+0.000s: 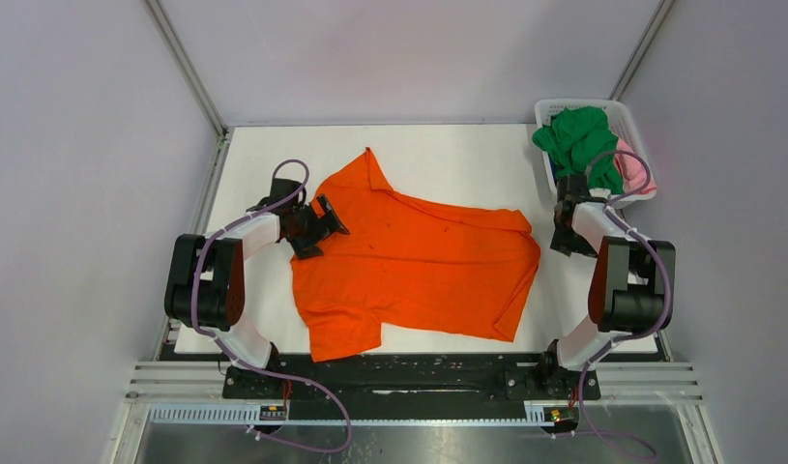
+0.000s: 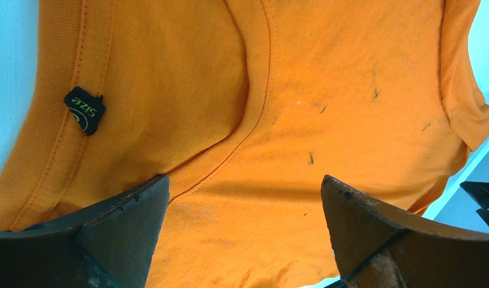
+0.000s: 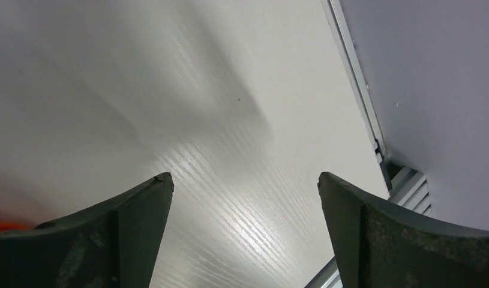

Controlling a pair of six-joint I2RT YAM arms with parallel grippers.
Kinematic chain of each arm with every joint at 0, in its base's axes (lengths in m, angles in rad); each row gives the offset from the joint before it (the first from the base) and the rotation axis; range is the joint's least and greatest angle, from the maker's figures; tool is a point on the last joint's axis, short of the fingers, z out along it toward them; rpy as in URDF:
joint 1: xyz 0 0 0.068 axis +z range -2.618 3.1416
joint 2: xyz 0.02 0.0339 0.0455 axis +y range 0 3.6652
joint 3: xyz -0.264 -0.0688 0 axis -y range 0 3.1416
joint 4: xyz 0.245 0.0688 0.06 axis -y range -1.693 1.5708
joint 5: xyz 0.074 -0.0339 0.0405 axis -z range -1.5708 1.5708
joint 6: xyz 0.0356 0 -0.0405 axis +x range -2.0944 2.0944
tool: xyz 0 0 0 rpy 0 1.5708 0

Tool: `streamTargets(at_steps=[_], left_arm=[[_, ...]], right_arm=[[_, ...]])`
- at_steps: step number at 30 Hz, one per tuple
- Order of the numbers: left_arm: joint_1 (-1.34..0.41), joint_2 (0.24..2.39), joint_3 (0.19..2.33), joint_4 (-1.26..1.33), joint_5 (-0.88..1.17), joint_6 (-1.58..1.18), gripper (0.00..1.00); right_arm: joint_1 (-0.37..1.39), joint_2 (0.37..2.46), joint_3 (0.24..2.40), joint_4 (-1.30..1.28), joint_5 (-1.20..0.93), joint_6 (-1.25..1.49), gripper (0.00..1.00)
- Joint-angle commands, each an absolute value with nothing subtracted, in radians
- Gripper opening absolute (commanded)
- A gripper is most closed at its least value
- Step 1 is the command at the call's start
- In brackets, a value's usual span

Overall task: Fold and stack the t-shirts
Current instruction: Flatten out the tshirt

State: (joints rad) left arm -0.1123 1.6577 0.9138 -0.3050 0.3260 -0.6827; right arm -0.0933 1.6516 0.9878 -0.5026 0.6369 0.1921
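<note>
The orange t-shirt [image 1: 419,266] lies spread across the middle of the table [image 1: 448,155], collar toward the left edge. The left gripper [image 1: 317,224] over the collar and the right gripper [image 1: 567,235] beside the hem both gape empty. Light, limp cloth that will likely bunch; pinch shoulder and hem corners

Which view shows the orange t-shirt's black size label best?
Left wrist: the label is close and readable. The top view shows the whole orange t-shirt but no label; the right wrist shows mostly table.
</note>
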Motion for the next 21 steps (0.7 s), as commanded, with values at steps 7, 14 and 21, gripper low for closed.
streamTargets(at_steps=[7, 14, 21], left_arm=[[-0.109, 1.697, 0.876, -0.347, 0.291, -0.655, 0.99], [-0.109, 1.696, 0.875, -0.348, 0.290, -0.657, 0.99], [-0.109, 1.692, 0.870, -0.347, 0.293, -0.657, 0.99]], right_arm=[[-0.076, 1.393, 0.974, -0.619, 0.163, 0.330, 0.99], [0.320, 1.182, 0.784, -0.542, -0.050, 0.488, 0.99], [0.617, 1.230, 0.702, -0.410, -0.112, 0.626, 0.99]])
